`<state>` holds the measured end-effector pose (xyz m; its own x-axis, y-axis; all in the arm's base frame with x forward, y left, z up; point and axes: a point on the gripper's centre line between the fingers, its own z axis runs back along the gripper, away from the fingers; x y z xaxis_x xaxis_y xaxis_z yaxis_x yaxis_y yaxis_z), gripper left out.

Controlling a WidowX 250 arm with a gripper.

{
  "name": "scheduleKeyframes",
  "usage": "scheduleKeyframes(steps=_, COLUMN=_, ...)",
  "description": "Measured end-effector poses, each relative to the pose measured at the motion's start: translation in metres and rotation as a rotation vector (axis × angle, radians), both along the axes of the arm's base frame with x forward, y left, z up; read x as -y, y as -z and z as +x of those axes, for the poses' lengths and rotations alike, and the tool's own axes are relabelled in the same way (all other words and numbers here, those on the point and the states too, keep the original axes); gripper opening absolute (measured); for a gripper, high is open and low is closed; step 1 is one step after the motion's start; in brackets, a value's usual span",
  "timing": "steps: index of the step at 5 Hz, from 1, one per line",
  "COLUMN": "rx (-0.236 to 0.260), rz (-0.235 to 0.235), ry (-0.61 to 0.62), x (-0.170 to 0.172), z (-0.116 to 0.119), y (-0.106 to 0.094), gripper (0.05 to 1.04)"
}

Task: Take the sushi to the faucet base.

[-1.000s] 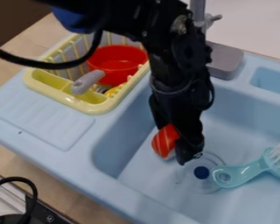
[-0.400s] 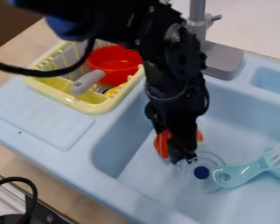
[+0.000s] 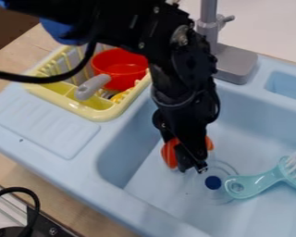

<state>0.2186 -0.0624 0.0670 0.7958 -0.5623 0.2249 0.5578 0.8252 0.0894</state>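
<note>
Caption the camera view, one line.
A black gripper at the orange-and-white sushi in a toy sink, beside a teal brush.

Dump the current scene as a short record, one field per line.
object: orange toy sushi with white stripes, in basin area, partly hidden by tool
tool: black two-finger gripper, over light-blue plastic sink, in front of sushi
grasp: cannot tell
goal: grey faucet base on sink's rim, sushi not there yet
basin_other: teal-handled brush with white bristles
rack: yellow dish rack holding red pot
</note>
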Motion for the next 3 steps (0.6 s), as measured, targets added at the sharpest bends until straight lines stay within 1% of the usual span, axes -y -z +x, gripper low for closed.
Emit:
scheduleKeyframes(steps=1, rx=0.013, rz=-0.017, ry=-0.017, x=0.002, z=0.0, y=-0.01, gripper=0.548)
scheduleKeyframes(steps=2, rx=0.038, rz=-0.043, ry=-0.03, x=0.008, z=0.007, y=-0.022, gripper=0.548)
scheduleKeyframes(steps=3, rx=0.08, rz=-0.047, ry=-0.048, x=0.014, z=0.014, y=-0.039, gripper=0.548)
